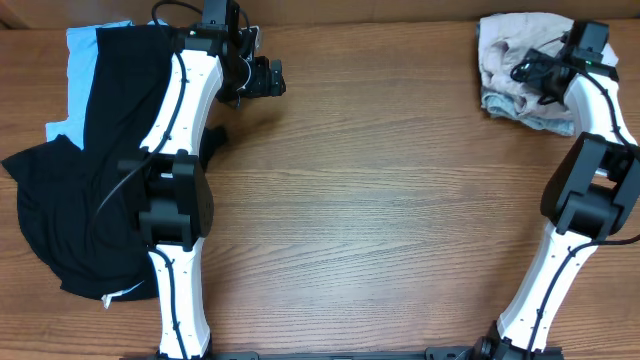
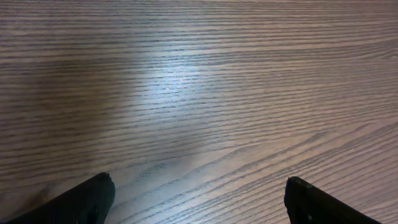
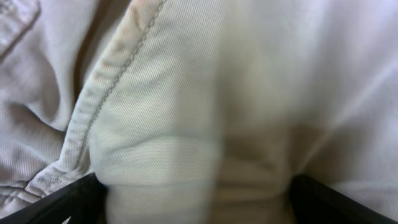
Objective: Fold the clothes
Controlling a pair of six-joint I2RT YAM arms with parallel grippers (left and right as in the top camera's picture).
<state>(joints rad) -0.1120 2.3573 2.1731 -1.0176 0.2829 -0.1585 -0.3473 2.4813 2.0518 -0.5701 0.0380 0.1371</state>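
The beige shorts (image 1: pixel 510 45) lie crumpled in a heap at the table's far right corner. My right gripper (image 1: pixel 527 72) is down on that heap. In the right wrist view its gripper (image 3: pixel 196 186) stands open, and a bulging fold of the beige shorts (image 3: pixel 186 93) with a stitched seam fills the space between the two fingers. My left gripper (image 1: pixel 275 78) is at the far left, open over bare wood; the left wrist view shows the gripper (image 2: pixel 199 183) with nothing between its fingertips. A black garment (image 1: pixel 60 200) lies spread beside the left arm.
A light blue garment (image 1: pixel 80 60) lies under the black one at the far left. A faded bluish piece (image 1: pixel 530 115) pokes out beneath the beige heap. The wooden table (image 1: pixel 380 200) stretches between the two arms, whose bases stand at the near edge.
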